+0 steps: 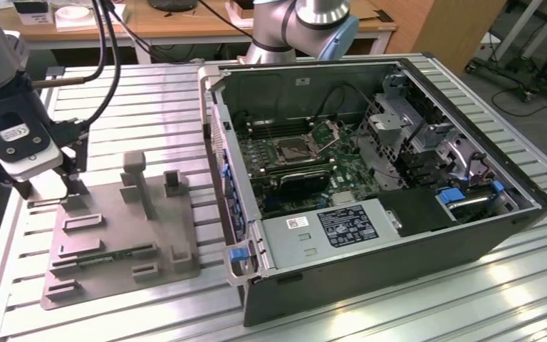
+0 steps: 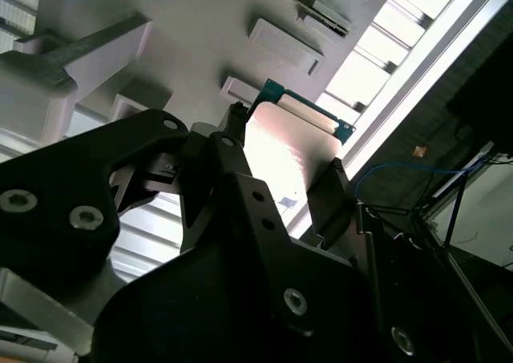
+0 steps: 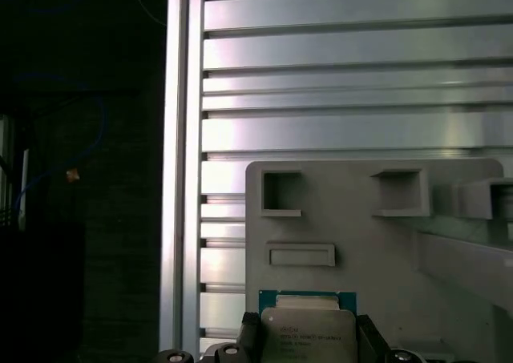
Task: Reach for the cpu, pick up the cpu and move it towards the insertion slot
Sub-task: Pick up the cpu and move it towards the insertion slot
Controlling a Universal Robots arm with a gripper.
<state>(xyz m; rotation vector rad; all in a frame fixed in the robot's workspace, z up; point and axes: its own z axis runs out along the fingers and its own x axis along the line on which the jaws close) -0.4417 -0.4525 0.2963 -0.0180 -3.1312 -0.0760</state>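
1. I've got the gripper low over the far left corner of the grey fixture tray, at the exterior view's left. It sits on the slatted metal table.
2. In the first wrist view the cpu is held flat with its silvery top up, over the tray's edge. It has a thin teal border along one side.
3. The fingers are drawn in narrow, one against each of two opposite edges of the chip. I read that as a grip on the cpu by its sides.
4. I judge the edge hold is deliberate, since it keeps the pads off the metal top and keeps the chip level.
5. In the second wrist view the cpu sits squarely between the black fingers, right at the tips, with the tray's raised blocks behind it.
6. The chip has cleared its seat and isn't resting on the tray.
7. The tray's pockets and posts look made to park each part in a known spot, which would explain why the chip lay where it did. A green memory stick lies in another recess.
8. The insertion slot is inside the open computer case, on the motherboard. It is well apart from the gripper, towards the exterior view's right.
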